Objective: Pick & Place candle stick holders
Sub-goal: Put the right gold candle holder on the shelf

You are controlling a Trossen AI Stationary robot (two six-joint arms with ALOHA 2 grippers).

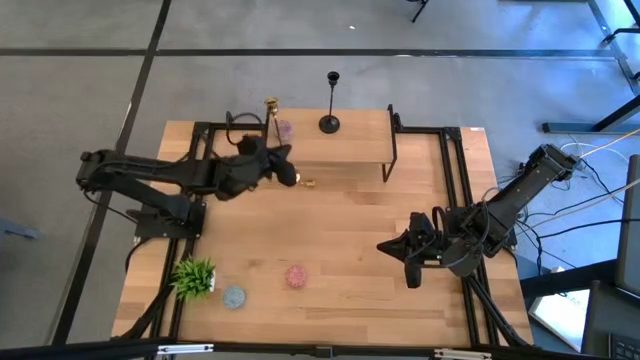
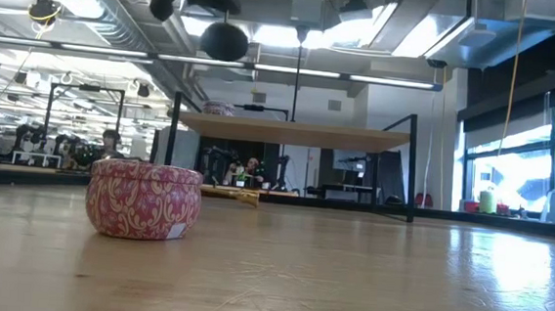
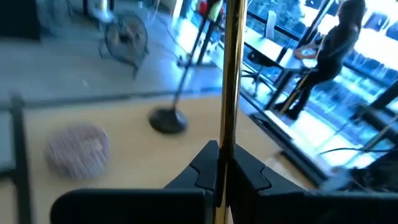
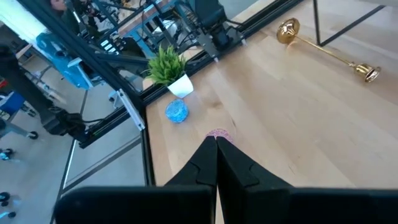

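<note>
My left gripper (image 1: 278,160) is shut on a gold candlestick (image 1: 270,112) at the left end of the wooden shelf (image 1: 350,150). The black candlestick (image 1: 331,100) stands upright on its round base on the shelf, and also shows in the left wrist view (image 3: 169,118). A second gold candlestick (image 4: 323,50) lies on its side on the table under the shelf. My right gripper (image 1: 398,248) is shut and empty over the table's right part. My left gripper pinches the gold candlestick's thin stem (image 3: 227,134) between its two fingers (image 3: 249,171). The fingers come about level from the table's left side and lie across the stem. The candlestick stands upright in the hold, its cup top (image 1: 270,103) above the gripper.
A pink tin (image 3: 78,148) sits on the shelf beside the black candlestick. Another pink tin (image 1: 295,275), a blue lump (image 1: 233,297) and a small green plant (image 1: 195,275) are on the table's near left part. Black shelf legs (image 1: 391,140) stand at the shelf's ends.
</note>
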